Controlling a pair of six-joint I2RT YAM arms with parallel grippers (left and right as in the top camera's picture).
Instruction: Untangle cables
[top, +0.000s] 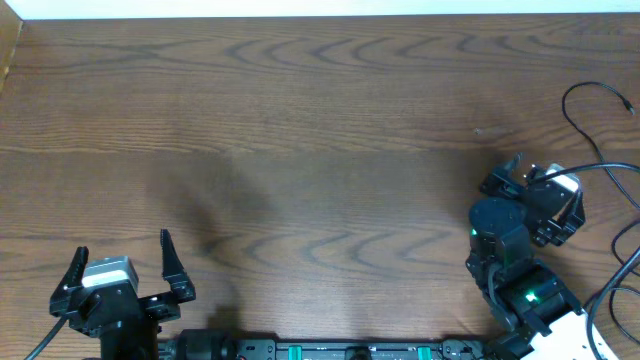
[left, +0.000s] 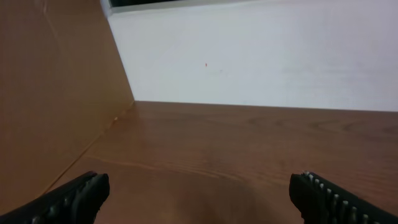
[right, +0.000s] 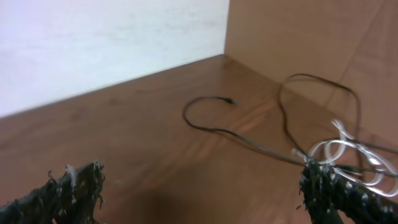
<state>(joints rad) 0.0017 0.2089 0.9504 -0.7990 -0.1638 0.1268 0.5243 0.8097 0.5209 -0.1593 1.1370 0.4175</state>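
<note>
- Wooden table (top: 320, 130) lies under us, with a pale wall behind.
- We see the cables (right: 249, 142) on the table's right side: a thin black loop and white coils (right: 348, 149) just beside our right gripper (right: 199, 186).
- Both pincers gape wide, grasping nothing; our left gripper (top: 122, 245) sits well apart.

Setting: a robotics lab bench. Wood-grain table (top: 320, 140) closed in by a plain white wall (left: 261, 56) at the back and brown boards (left: 50, 93) at the sides; left arm (top: 110, 310) and right arm (top: 505, 250), both black, stand at a rail (top: 350, 351) along the near edge. Loose cables (right: 341, 147) lie at the right side.
</note>
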